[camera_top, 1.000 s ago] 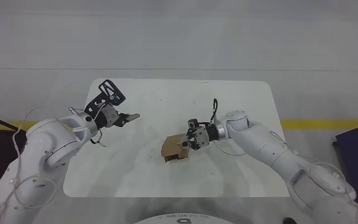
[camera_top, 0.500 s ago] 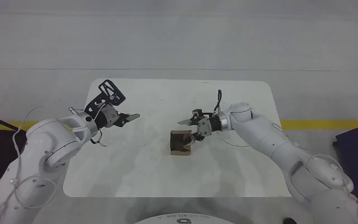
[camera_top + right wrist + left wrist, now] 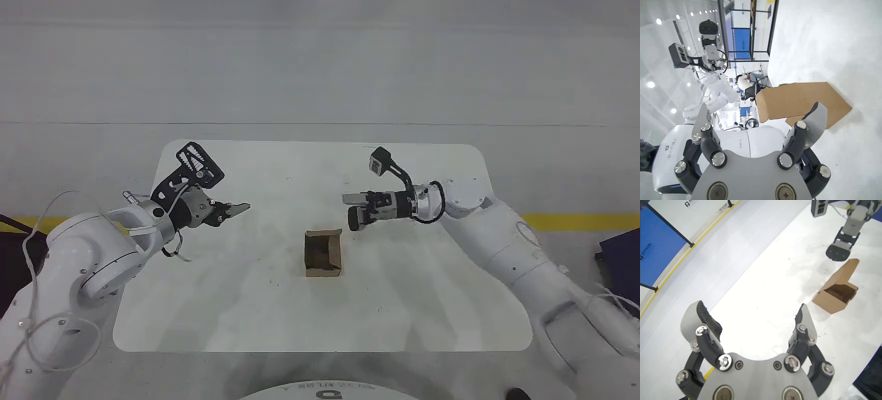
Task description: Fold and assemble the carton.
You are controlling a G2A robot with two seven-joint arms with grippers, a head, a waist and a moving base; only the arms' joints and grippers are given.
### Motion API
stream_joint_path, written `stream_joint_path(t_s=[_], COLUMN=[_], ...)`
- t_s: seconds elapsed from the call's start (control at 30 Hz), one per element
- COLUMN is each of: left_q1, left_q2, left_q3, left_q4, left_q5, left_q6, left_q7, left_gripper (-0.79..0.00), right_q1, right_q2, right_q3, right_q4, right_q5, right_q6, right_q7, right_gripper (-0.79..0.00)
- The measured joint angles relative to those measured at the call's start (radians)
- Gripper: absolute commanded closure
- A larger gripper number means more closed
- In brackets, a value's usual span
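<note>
A brown carton [image 3: 323, 252] stands open-mouthed at the middle of the white tabletop [image 3: 430, 300], 1 flap upright, probably ready for folding shut. The right claw [image 3: 351, 211] hangs near it, spread wide and empty. The left claw [image 3: 240, 209], also wide, hovers toward the left edge.

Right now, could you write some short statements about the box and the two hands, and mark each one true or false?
1. The box stands on the table with its top open. True.
2. The right hand holds the box. False: it is open and apart from the box.
3. The left hand is open and empty. True.
4. The box lies flat as an unfolded sheet. False: its walls are already up.
</note>
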Motion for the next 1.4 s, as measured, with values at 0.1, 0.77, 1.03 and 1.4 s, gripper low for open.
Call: stream_joint_path(t_s=[0.1,0.77,1.03,1.4], left_q1=[0.000,0.000,0.021,0.115], left_q2=[0.000,0.000,-0.003,-0.017], left_q3=[0.000,0.001,0.021,0.117], left_q4=[0.000,0.001,0.027,0.021], left_q5=[0.000,0.007,0.042,0.072], left_q6=[0.000,-0.004,-0.031,0.032], left_q7=[0.000,0.005,0.109,0.217], left_gripper=[-0.785,-0.785,-0.785,-0.785], right_q1=[-0.089,-0.252,-0.404,-0.617], right_q2=[0.041,0.099,0.099,0.102], right_q3=[0.082,0.227,0.304,0.397], right_q4=[-0.114,-0.307,-0.345,-0.488], right_q5=[-0.062,-0.290,-0.853,-1.516], right_q6=[-0.058,-0.048,-0.339,-0.130], right_q7=[-0.077,-0.297,-0.819,-1.308], right_gripper=[-0.785,-0.785,-0.785,-0.785])
